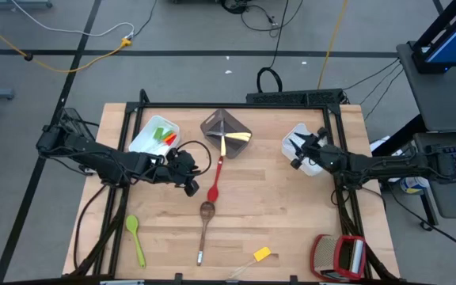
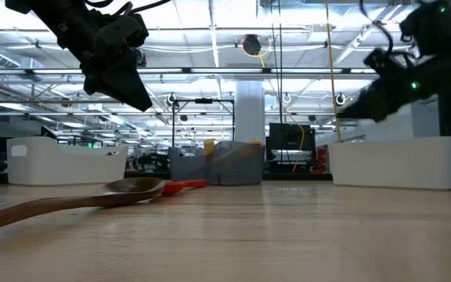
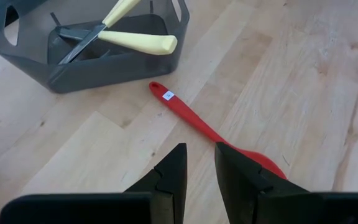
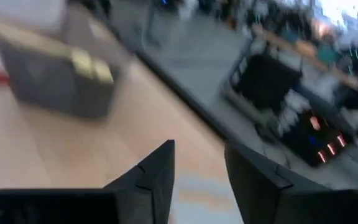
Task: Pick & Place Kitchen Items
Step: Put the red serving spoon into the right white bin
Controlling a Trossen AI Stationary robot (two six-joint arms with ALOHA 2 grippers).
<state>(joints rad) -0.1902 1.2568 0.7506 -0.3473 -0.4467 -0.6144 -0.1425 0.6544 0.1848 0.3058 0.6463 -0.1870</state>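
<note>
Bearing small white sticker, unreadable, red spoon [image 3: 211,130]

Dark jointed arms, looping black cables

bins: left bin [image 1: 144,140], centre bin [image 1: 226,131], right bin [image 1: 305,150] along the table's [image 1: 291,214] far side | spatula [image 1: 216,180] just before centre bin | wooden spoon [image 1: 204,229] nearer (bowl almost touching the spatula's head) | left gripper [image 1: 190,184] above, beside spatula | right gripper [image 1: 297,151] over right bin

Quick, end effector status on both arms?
Left end effector: open, empty, above the red spoon.
Right end effector: open, empty, over the white bin.
</note>
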